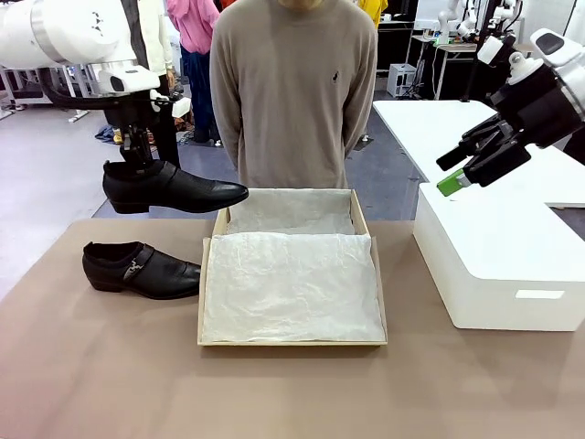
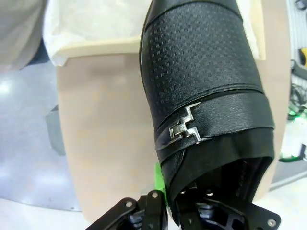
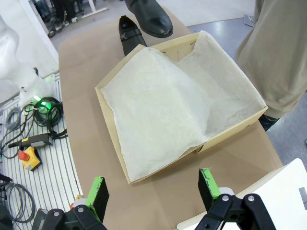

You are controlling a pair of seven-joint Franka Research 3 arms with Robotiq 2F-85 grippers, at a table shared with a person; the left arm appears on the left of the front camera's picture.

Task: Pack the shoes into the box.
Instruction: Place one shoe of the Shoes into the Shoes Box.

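Observation:
My left gripper (image 1: 137,161) is shut on the heel rim of one black shoe (image 1: 174,188) and holds it level in the air, its toe over the far left corner of the box (image 1: 212,245). In the left wrist view that shoe (image 2: 201,72) hangs toe-away with its metal buckle up, and my gripper (image 2: 172,201) has one green pad (image 2: 158,179) outside the heel. The other shoe (image 1: 142,268) lies on the table left of the box. White tissue paper (image 1: 291,283) lines the box. My right gripper (image 1: 448,172) hovers open, high at the right; its wrist view looks down past its gripper (image 3: 153,191) on the box (image 3: 111,132) and both shoes (image 3: 144,19).
A larger white box (image 1: 498,265) stands on the table right of the cardboard box. A person in a beige sweater (image 1: 292,91) stands close behind the far edge. The brown tabletop (image 1: 274,393) runs bare in front of the box. Cables and a controller (image 3: 33,143) lie beside the table.

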